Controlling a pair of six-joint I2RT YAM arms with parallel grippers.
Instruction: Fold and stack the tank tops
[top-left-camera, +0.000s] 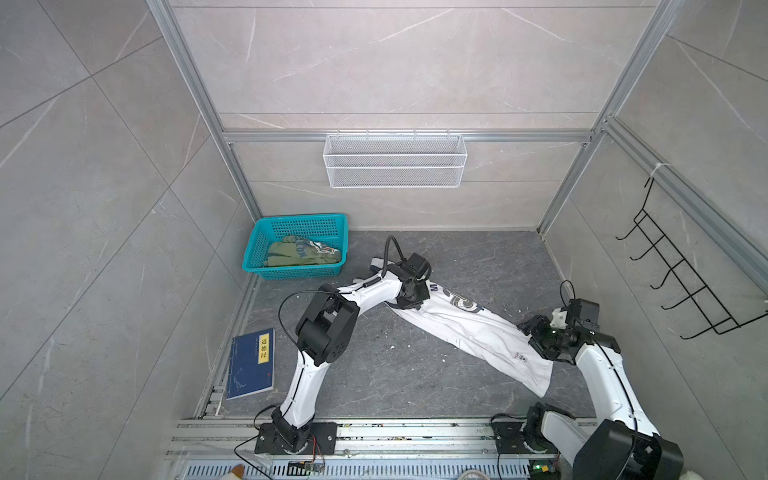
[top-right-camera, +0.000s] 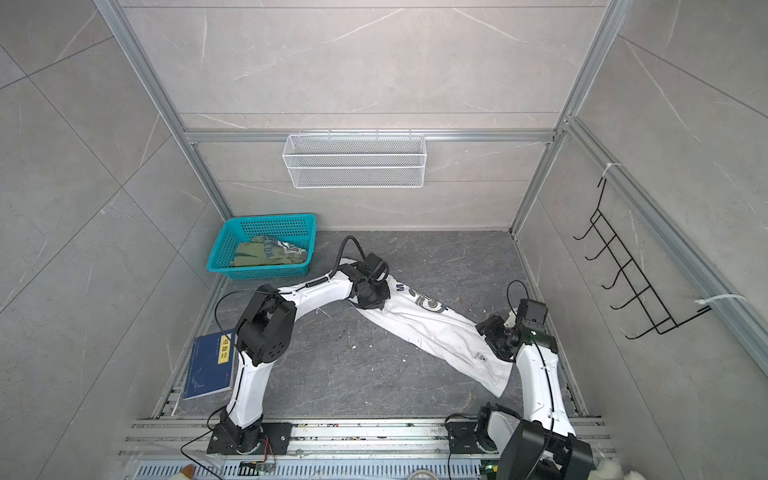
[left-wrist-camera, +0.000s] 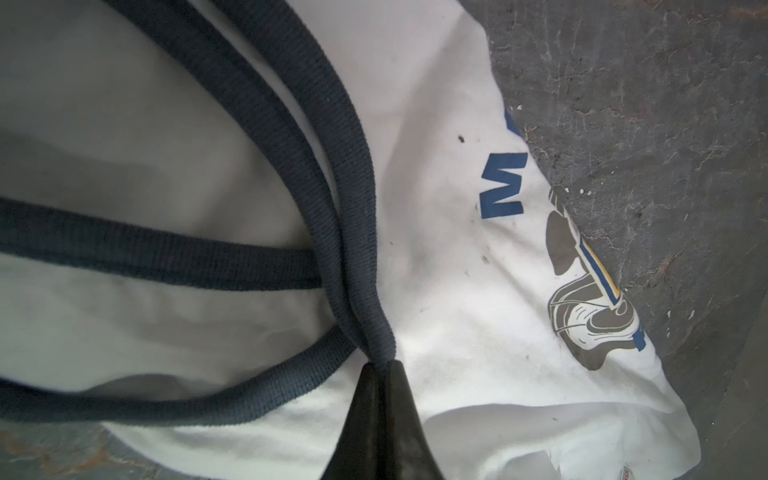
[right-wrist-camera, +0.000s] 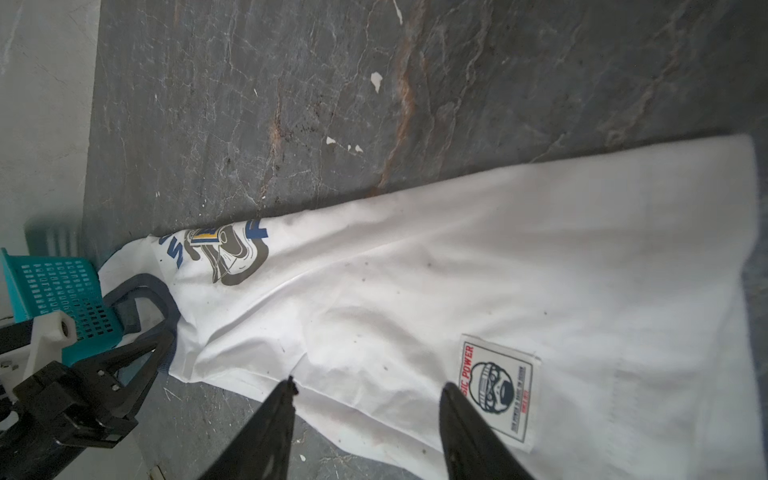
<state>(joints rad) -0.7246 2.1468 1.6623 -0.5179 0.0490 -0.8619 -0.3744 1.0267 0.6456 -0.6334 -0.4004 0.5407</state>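
Tank top (top-left-camera: 469, 328), white, lies stretched long; left jaws pinch its navy trim (left-wrist-camera: 345, 232), right jaws gape.

White tank top (top-right-camera: 436, 328) lies slantwise between left gripper (top-right-camera: 368, 303) and right gripper (top-right-camera: 489, 338).

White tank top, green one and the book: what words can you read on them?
"M": blue print on the white tank top; its other letters are cut off by folds.
"SIC POWER": red, on its sewn label; smaller print unreadable.
"道德经": yellow strip on the dark blue book.
Olive tank top in the teal basket: lettering too blurred.
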